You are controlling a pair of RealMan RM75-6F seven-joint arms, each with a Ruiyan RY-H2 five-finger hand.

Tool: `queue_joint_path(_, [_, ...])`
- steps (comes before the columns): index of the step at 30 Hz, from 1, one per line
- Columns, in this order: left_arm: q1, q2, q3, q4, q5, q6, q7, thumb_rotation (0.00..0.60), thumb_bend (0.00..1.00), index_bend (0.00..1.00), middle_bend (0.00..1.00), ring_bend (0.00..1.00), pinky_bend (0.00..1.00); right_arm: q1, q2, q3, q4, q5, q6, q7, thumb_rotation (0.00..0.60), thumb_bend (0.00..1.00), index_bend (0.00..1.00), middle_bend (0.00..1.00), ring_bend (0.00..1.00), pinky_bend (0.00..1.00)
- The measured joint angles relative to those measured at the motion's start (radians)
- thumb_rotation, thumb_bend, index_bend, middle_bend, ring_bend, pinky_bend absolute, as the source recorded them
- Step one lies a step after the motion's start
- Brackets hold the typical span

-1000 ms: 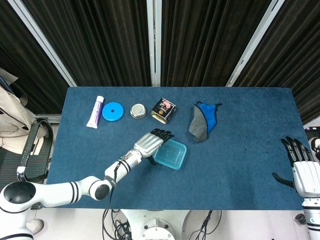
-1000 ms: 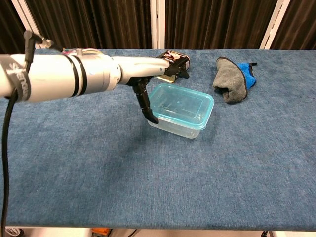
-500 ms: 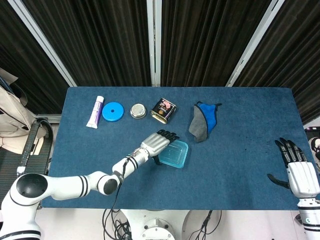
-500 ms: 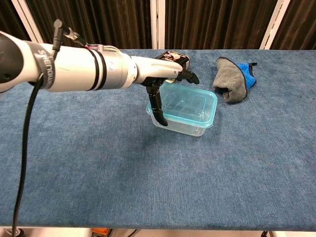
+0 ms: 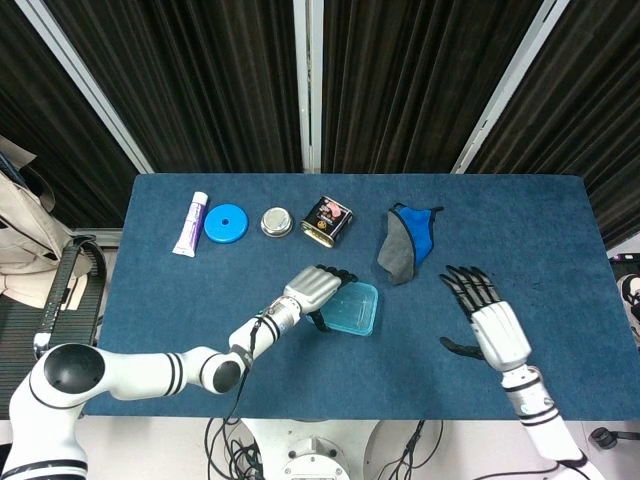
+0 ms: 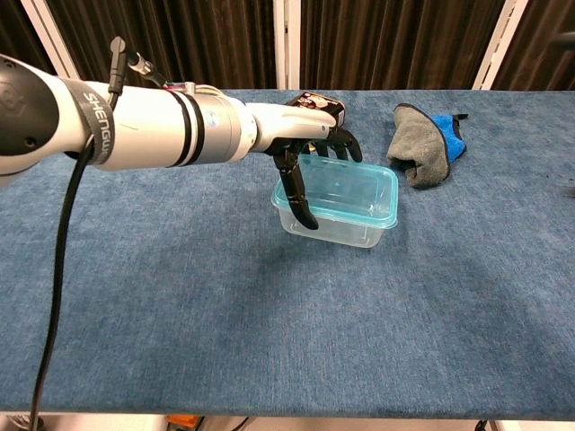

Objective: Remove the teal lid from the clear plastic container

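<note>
While the teal lid [image 6: 346, 187] is seated on the clear plastic container [image 6: 334, 226], near the middle of the blue surface [image 5: 520, 225], the box is only being braced at its left end by the left hand [image 5: 312, 290]. Its thumb is at the lid's near-left edge and its other fingers at the far edge; whether the rim is actually pinched can't be told. The right hand [image 5: 490, 325] is held above the surface, well apart to the right, fingers spread wide and nothing in them. Biggest risk, as a guess: the light container gets dragged or tipped instead of the lid being popped, since nothing pins the far end. It could also be shoved toward the gray and blue cloth [image 5: 406, 242] or the small tin [image 5: 327, 220] behind it.
</note>
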Motion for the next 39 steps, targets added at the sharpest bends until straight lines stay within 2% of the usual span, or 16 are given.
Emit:
queue_joint_path(5, [-0.001, -0.008, 0.013, -0.013, -0.014, 0.042, 0.006, 0.600, 0.02, 0.28, 0.28, 0.18, 0.30, 0.092, -0.142, 0.017, 0.073, -0.002, -0.082, 0.010, 0.600, 0.00, 0.00, 0.00, 0.00, 0.00])
queue_joint_path(11, [0.010, -0.016, 0.018, -0.013, -0.014, 0.062, -0.009, 0.600, 0.02, 0.27, 0.27, 0.18, 0.30, 0.137, -0.248, 0.014, 0.173, 0.007, -0.114, 0.010, 0.600, 0.00, 0.00, 0.00, 0.00, 0.00])
queue_joint_path(23, [0.024, -0.032, 0.028, 0.001, 0.018, 0.077, -0.022, 0.600, 0.02, 0.27, 0.27, 0.18, 0.29, 0.158, -0.337, -0.006, 0.304, 0.024, -0.089, 0.010, 0.600, 0.00, 0.00, 0.00, 0.00, 0.00])
queue_joint_path(39, [0.018, -0.032, 0.029, -0.002, 0.018, 0.075, -0.007, 0.600, 0.02, 0.26, 0.26, 0.18, 0.28, 0.201, -0.376, -0.017, 0.361, 0.037, -0.089, 0.038, 0.600, 0.00, 0.00, 0.00, 0.00, 0.00])
